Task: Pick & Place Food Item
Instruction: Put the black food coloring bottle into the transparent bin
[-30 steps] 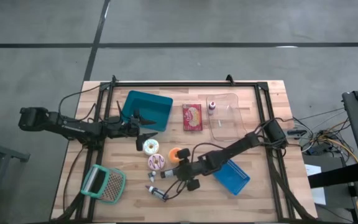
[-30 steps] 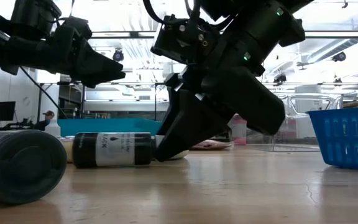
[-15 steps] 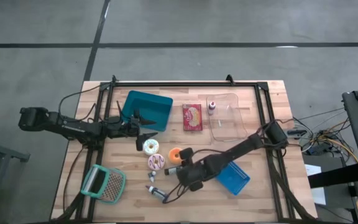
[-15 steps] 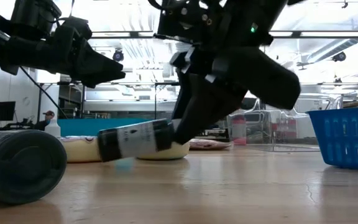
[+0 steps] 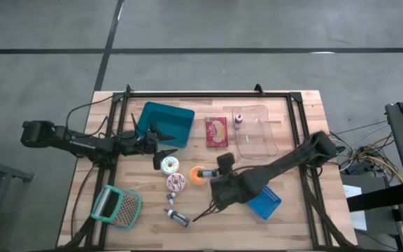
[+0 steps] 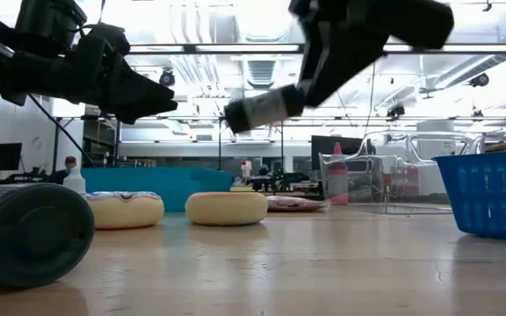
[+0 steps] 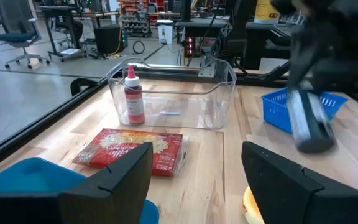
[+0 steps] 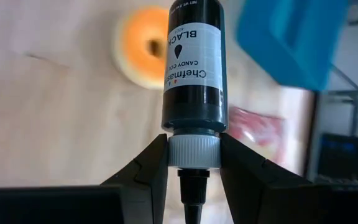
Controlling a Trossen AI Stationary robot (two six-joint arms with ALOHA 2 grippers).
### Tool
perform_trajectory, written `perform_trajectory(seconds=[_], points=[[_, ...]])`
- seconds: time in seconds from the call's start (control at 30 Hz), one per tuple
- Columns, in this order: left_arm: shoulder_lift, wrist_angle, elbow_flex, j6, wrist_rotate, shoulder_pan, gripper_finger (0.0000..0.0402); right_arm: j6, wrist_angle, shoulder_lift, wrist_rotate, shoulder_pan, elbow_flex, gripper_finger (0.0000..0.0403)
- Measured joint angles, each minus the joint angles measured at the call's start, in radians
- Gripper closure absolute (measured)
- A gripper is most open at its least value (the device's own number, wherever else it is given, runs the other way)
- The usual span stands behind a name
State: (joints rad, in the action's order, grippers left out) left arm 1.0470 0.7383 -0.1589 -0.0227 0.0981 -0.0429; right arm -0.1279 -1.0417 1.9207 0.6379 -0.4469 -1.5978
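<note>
Two fingers of the right gripper (image 8: 192,168) pinch the black colouring bottle (image 8: 193,62) by its white cap (body jutting ahead, lifted clear of the table), so carry it toward the clear tub at the back right, avoiding swing.

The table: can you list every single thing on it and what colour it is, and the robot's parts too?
Bin: 1, teal, back left.
Snack packet: 1, red, back middle.
Clear tub: 1, see-through, back right, small red bottle inside.
Doughnuts: 3, white, pink, orange, middle.
Basket: 1, blue, front right.
Grater: 1, teal, front left.
Small bottles: 2, dark, front middle.
Black colouring bottle: 1, lifted.
Left gripper: open, by bin.
Right gripper: shut on bottle cap.
</note>
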Motion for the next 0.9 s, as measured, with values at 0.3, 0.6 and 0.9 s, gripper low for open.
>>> perform_trajectory(seconds=[0.3, 0.6, 0.9], points=[[0.0, 0.006, 0.0, 0.0, 0.0, 0.0, 0.0149, -0.114, -0.325, -0.139, 0.067, 0.056, 0.0, 0.0294], [0.0, 0.009, 0.0, -0.004, 0.0, 0.0, 0.0149, -0.116, -0.528, -0.203, -0.111, 0.22, 0.003, 0.0294], [0.0, 0.008, 0.0, -0.01, -0.001, 0.0, 0.0149, 0.052, -0.529, -0.207, -0.208, 0.397, 0.005, 0.0294]])
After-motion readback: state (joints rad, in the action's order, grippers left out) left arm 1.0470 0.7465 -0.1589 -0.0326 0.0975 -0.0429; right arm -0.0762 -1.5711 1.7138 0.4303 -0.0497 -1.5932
